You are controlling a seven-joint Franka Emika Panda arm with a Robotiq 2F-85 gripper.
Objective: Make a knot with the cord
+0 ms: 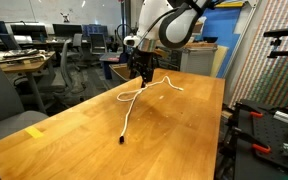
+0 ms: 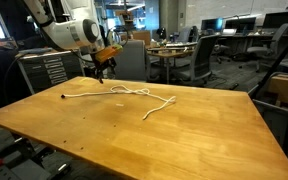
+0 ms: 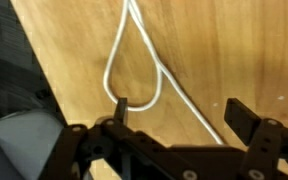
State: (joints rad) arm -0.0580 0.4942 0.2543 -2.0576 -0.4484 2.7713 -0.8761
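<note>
Okay, your gripper (image 3: 180, 110) is spread wide and holds nothing, low over the cord (image 3: 108, 70). The cord lies slack on the table (image 1: 184, 130), dark tip (image 1: 121, 140) toward the near edge, with a teardrop loop right under the jaws. One finger (image 3: 121, 106) sits at the loop's base, probably lined up to pinch there and feed an end through.

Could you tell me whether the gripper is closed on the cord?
No, the gripper stands open over the cord, which lies loose on the table.
</note>
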